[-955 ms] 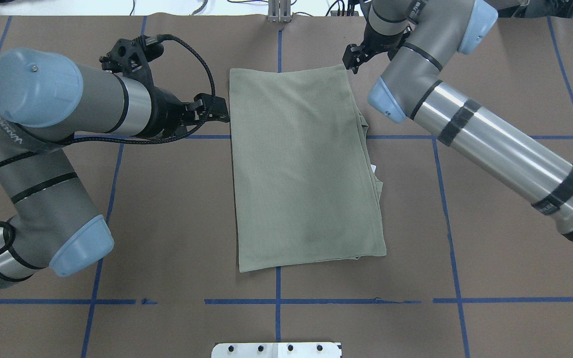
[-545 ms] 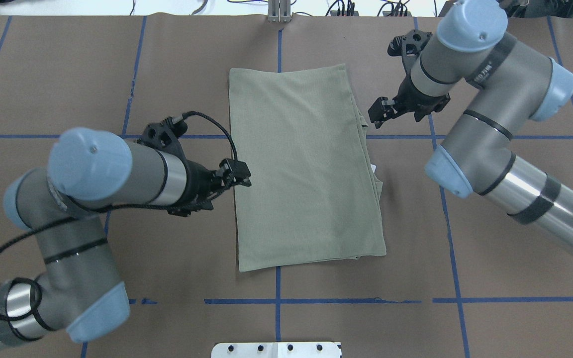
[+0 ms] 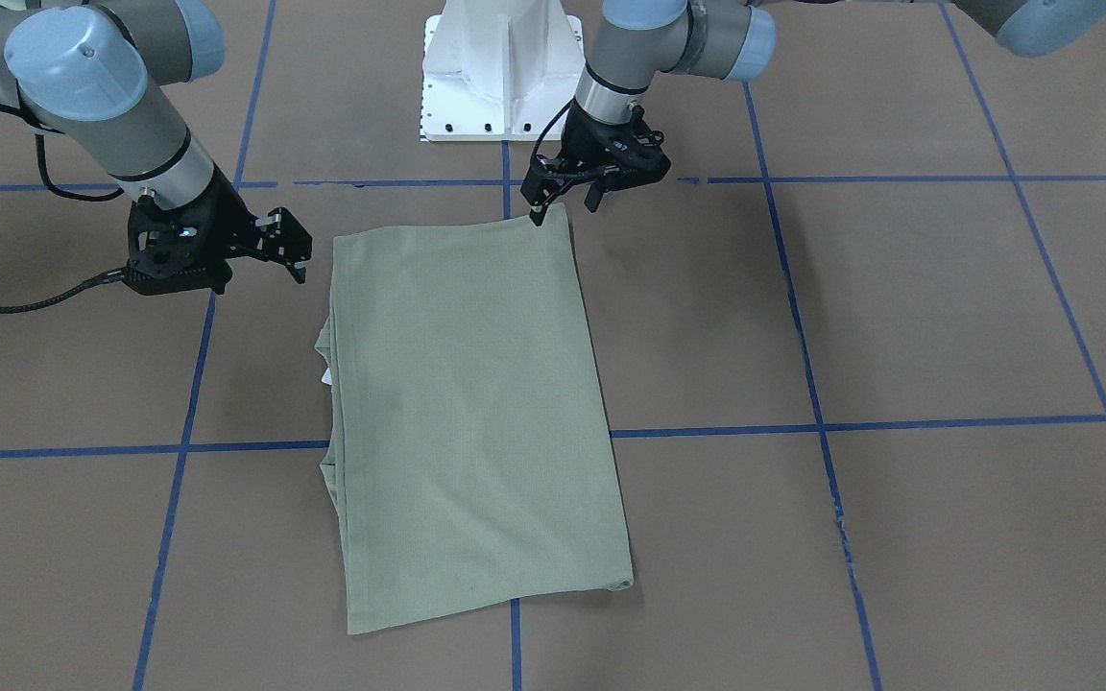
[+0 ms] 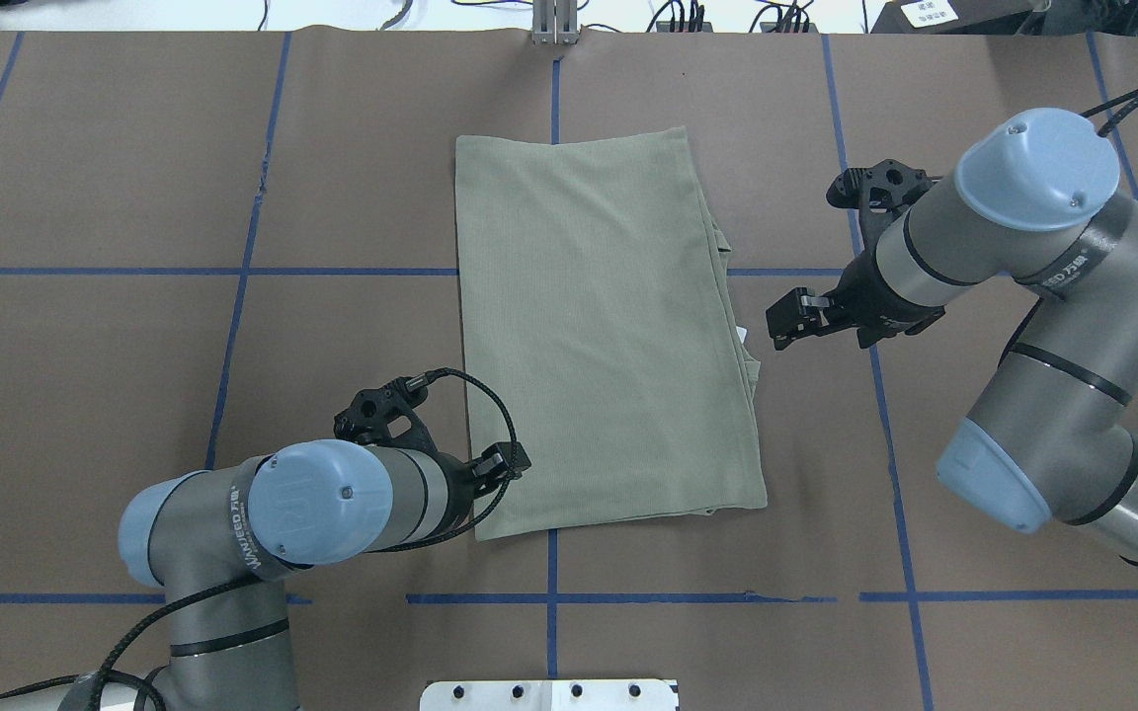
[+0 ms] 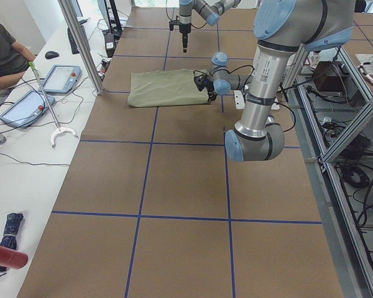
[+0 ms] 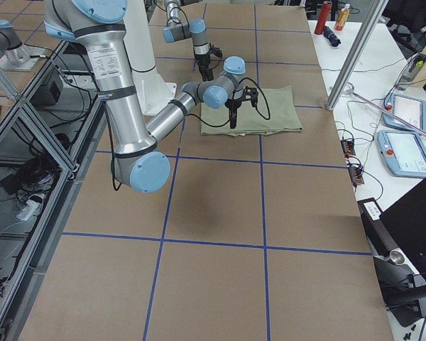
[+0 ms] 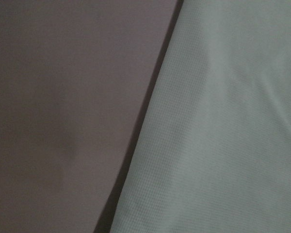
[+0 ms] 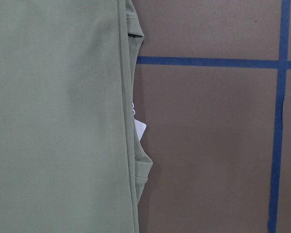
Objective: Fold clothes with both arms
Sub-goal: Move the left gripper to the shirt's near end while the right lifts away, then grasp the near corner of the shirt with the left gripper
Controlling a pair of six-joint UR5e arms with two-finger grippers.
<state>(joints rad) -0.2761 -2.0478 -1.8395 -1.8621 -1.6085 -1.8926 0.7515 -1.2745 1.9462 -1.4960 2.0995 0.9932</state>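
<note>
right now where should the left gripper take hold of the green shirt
Probably its near-left corner, coming in from the robot's left: the shirt lies flat as a long rectangle, that edge is one clean fold, and the left gripper hovers right beside it.

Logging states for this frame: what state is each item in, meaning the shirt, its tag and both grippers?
shirt: folded into a rectangle, lying flat.
hang tag: mostly tucked under, white corner peeking out at the layered edge.
left gripper: open, at a shirt corner.
right gripper: open, beside the layered edge, not touching it.
</note>
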